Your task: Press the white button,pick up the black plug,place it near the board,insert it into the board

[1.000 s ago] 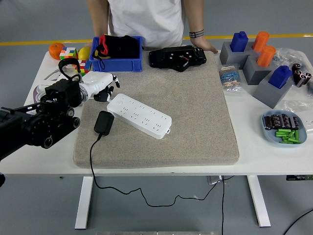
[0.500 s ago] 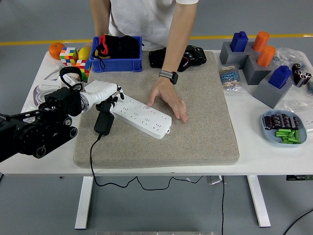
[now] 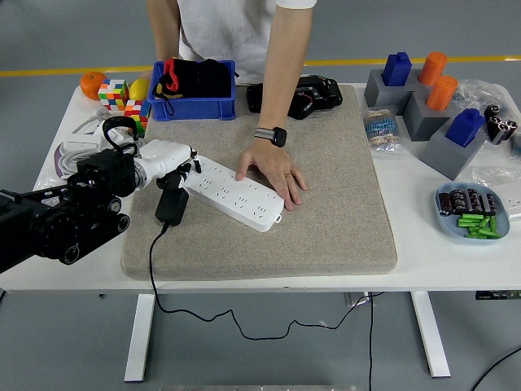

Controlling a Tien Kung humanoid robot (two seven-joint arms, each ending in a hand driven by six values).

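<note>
Board [image 3: 232, 192], person's hand [image 3: 273, 170] resting on it

Probably a robotics lab: a white bench [image 3: 244, 281] on bare grey floor [image 3: 73, 342], yellow floor tape [image 3: 49, 71] at eleven o'clock, grey fixture blocks [image 3: 423, 122] at two o'clock.

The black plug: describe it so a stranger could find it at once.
Start at the grey mat covering the table's middle. Near its left edge lies a long white power strip. The black plug sits just left of it, the only dark block trailing a cable off the table.
</note>
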